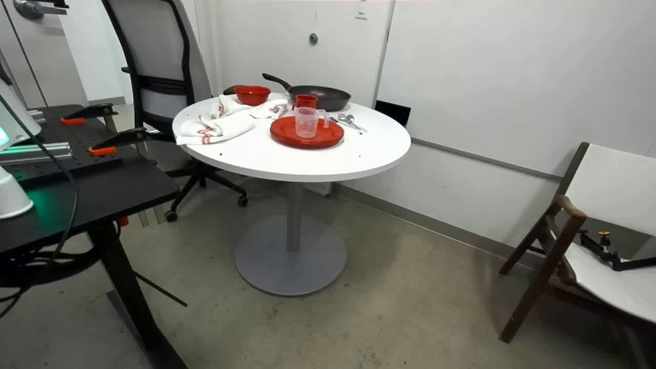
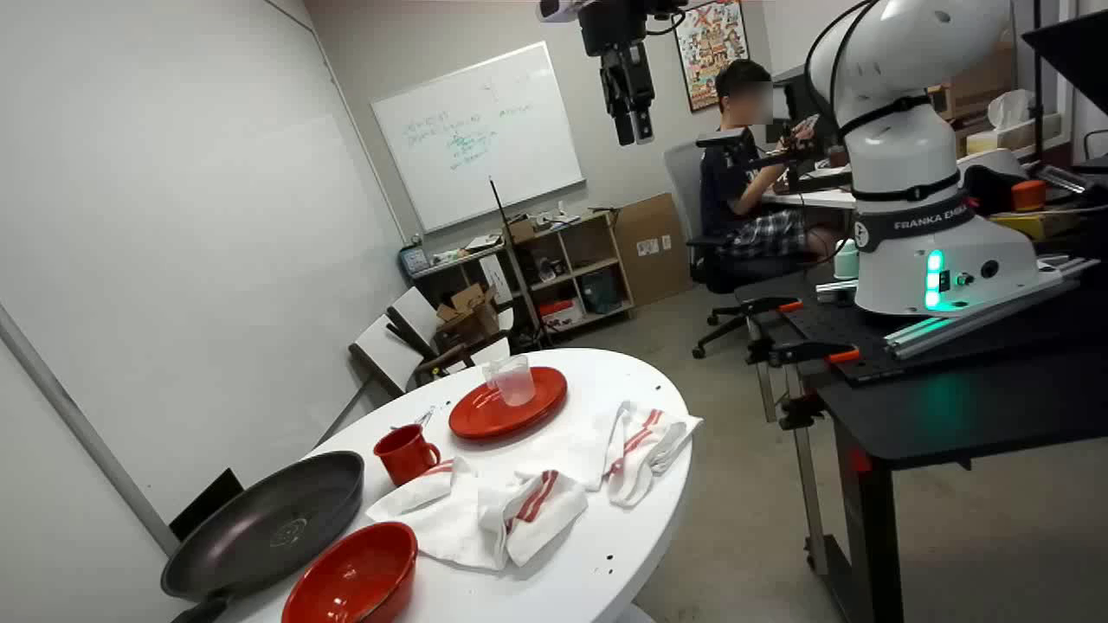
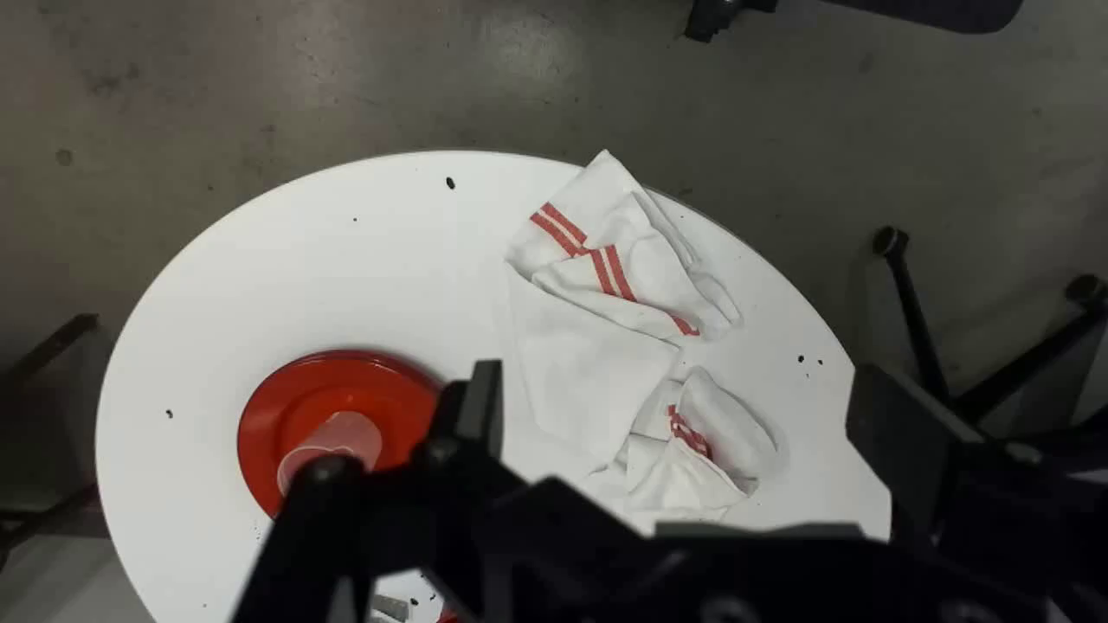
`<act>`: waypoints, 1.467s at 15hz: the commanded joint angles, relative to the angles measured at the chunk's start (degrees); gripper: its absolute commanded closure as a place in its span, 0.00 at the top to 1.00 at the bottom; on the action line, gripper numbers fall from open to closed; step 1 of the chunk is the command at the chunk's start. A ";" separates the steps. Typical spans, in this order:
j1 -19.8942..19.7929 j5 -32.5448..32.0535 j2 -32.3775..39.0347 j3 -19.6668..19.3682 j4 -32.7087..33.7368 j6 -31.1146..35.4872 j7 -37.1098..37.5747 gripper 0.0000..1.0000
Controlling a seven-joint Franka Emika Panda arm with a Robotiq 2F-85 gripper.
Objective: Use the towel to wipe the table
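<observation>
Jaws: mine stand released, spread wide apart, pointing down well above everything on the round white-topped desk (image 3: 260, 277).
White soft cloth with red stripes (image 3: 589, 363): it lies on the desk in loose, crumpled folds, one corner at the rim; in the wrist view I see it below me, in the gap between my jaws. Whether it is one piece or more, I cannot tell.
Small dark specks (image 3: 450, 183): scattered over the bare white top, some near the cloth.
Red round plate (image 3: 264, 433): lies flat near the cloth, apart from it.
Clear plastic measuring cup (image 1: 306, 123): stands upright on the plate.
Red mug with a side handle (image 2: 402, 457): stands upright just beside a fold of the cloth; whether they touch, I cannot tell.
Shiny metal utensils (image 1: 348, 121): lie near the plate, too small for me to name.
Red round bowl (image 2: 355, 575): sits upright near the cloth in both exterior views.
Black frying pan (image 2: 273, 528): rests just beside the bowl, cooking side up.
Black rectangular desk (image 1: 102, 189): apart from the round one, bearing the base of my white arm (image 2: 909, 130).
Seated person in a dark shirt and plaid shorts (image 2: 725, 195): beyond the desks in an exterior view.
Whiteboard with faint green writing (image 2: 480, 138): on the wall, farther still.
</observation>
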 commanded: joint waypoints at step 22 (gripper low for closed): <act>-0.52 -3.84 21.18 0.34 6.21 27.16 -0.89 1.00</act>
